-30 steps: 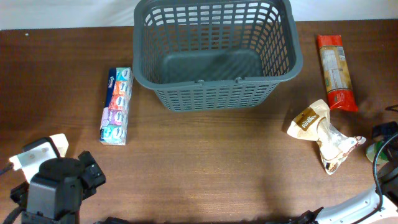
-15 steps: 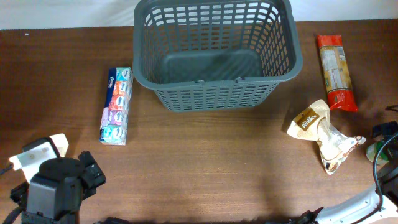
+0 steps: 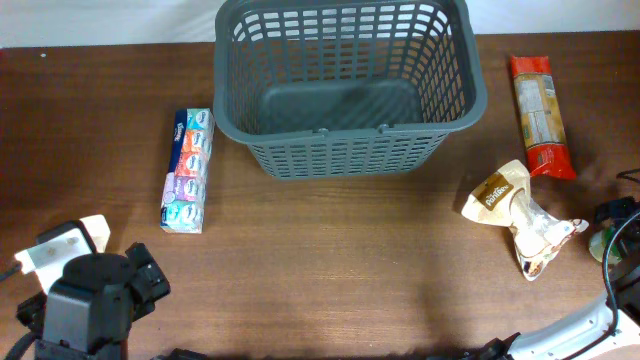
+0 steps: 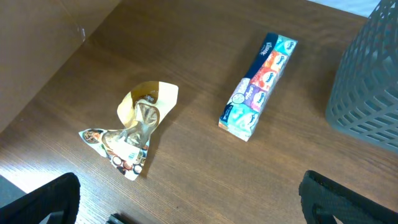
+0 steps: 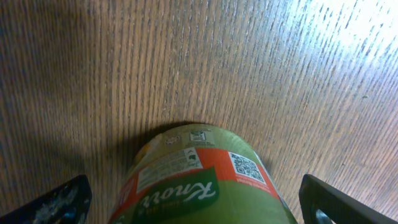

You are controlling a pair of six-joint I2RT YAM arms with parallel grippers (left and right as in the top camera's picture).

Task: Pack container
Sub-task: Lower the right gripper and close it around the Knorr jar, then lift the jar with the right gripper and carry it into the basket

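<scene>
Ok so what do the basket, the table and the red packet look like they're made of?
Basket: moulded plastic, matte dark grey, going by its slotted lattice walls and thick rim.
Table: wood or wood-look laminate, brown with visible grain; cannot tell which.
Red packet: likely thin plastic film, slightly glossy, with printed label.

**Wood table, six things on it**

I see a brown wood-grain table (image 3: 350,280). The grey basket (image 3: 340,155) stands at the far middle. A tissue pack (image 3: 188,170) lies just to its left. On the right lie a red packet (image 3: 541,115) and, nearer to me, a crumpled brown pouch (image 3: 520,215). A crumpled yellowish pouch (image 4: 134,134) lies front left. A green Knorr tub (image 5: 205,180) rests near the right edge.
</scene>
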